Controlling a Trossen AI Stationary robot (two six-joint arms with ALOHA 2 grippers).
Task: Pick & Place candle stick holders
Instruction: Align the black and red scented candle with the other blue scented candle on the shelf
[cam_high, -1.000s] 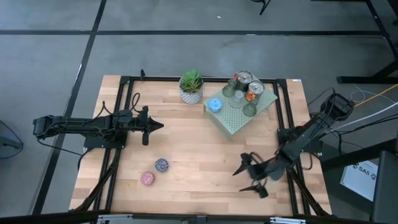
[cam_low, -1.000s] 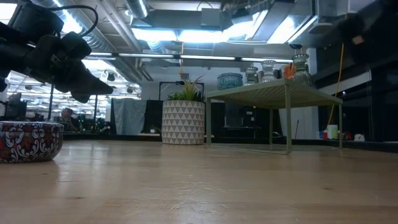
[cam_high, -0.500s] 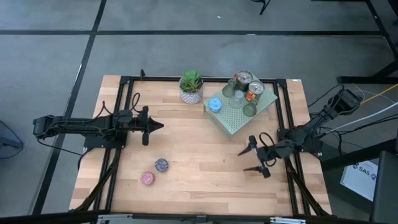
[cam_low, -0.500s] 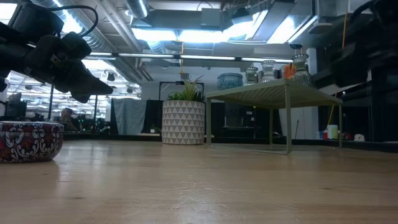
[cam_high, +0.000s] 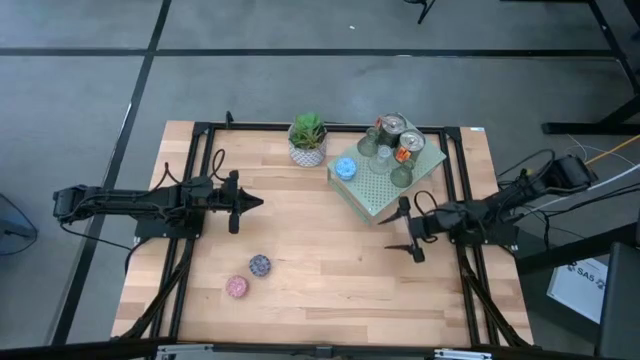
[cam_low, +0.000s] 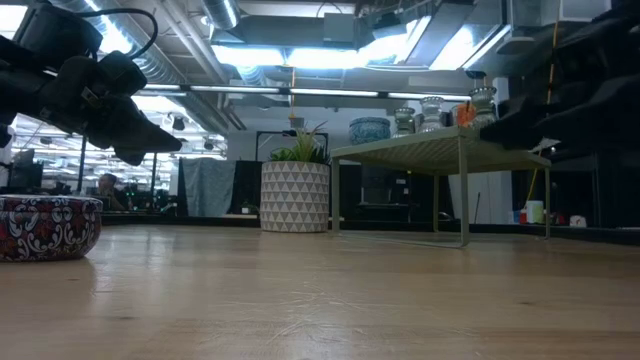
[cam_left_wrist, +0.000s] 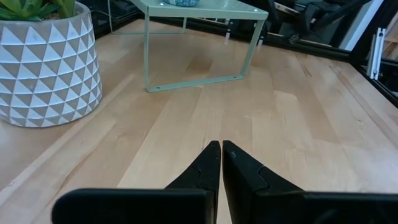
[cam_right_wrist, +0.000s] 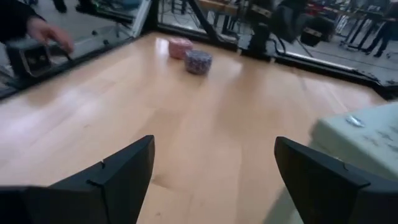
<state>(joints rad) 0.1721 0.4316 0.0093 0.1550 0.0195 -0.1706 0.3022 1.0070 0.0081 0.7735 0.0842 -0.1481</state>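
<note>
Two candle stick holders stand on their bases on the wooden table at its near left: a purple mosaic one and a pink one; both also show in the right wrist view, the purple and the pink. Several more stand on the pale green slab: a blue one, two shiny silver-copper ones, a clear one and two olive ones. My right gripper is open and empty just off the slab's near edge, pointing toward the table's left. My left gripper is shut and empty above the table's left middle.
A green plant in a white patterned pot stands at the far edge, left of the slab. The slab stands on thin legs. A person's hand shows beyond the table's edge in the right wrist view. Bare wood lies between the two grippers.
My right gripper has gone from the near right corner toward the far edge, up to the slab's near edge, and has turned more toward the table's left. It has stayed open. The holders have not moved.
</note>
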